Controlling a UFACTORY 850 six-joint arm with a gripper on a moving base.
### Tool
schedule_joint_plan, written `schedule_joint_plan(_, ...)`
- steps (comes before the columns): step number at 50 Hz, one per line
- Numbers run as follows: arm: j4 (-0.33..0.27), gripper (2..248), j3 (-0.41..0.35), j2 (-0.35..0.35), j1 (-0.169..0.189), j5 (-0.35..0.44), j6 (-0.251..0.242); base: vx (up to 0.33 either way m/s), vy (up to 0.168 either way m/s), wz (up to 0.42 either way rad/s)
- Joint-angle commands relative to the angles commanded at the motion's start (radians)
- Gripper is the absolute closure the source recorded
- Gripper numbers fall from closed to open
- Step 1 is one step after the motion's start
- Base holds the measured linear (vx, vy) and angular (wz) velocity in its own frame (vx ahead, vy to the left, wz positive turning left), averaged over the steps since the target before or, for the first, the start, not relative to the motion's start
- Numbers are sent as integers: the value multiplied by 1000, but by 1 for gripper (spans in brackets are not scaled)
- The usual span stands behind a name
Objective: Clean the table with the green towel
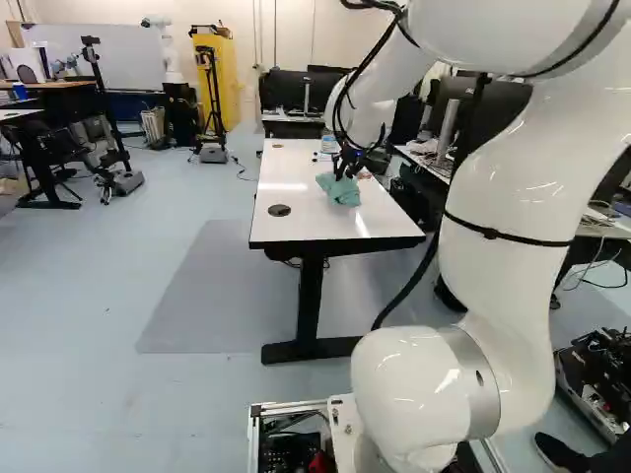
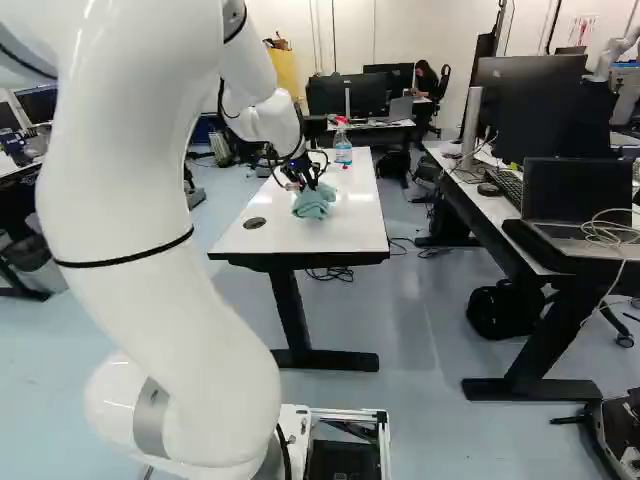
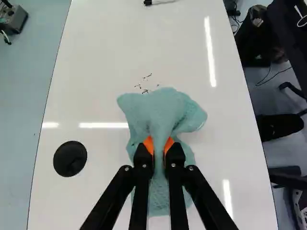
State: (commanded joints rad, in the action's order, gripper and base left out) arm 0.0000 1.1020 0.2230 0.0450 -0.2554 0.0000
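Gripper (image 3: 159, 145): clamping bunched middle of green cloth towel (image 3: 160, 108) | Towel: on white rectangular bench (image 3: 105, 43) | Wiping, as judged: press lightly, sweep forward across small black marks (image 3: 145, 90), overlap strokes.

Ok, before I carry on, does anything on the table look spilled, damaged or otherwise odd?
Yes: small dark marks on the white tabletop, just ahead of the towel in the pincer. They look like ink or dirt; I can't tell which. The spray bottle stands upright.
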Motion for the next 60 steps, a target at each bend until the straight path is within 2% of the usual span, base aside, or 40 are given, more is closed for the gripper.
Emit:
schedule_joint_plan(47, 0, 207, 261, 216, -20, 0, 0, 0, 0, 0)
schedule_joint_plan(60, 0, 207, 339, 295, -28, 0, 0, 0, 0, 0)
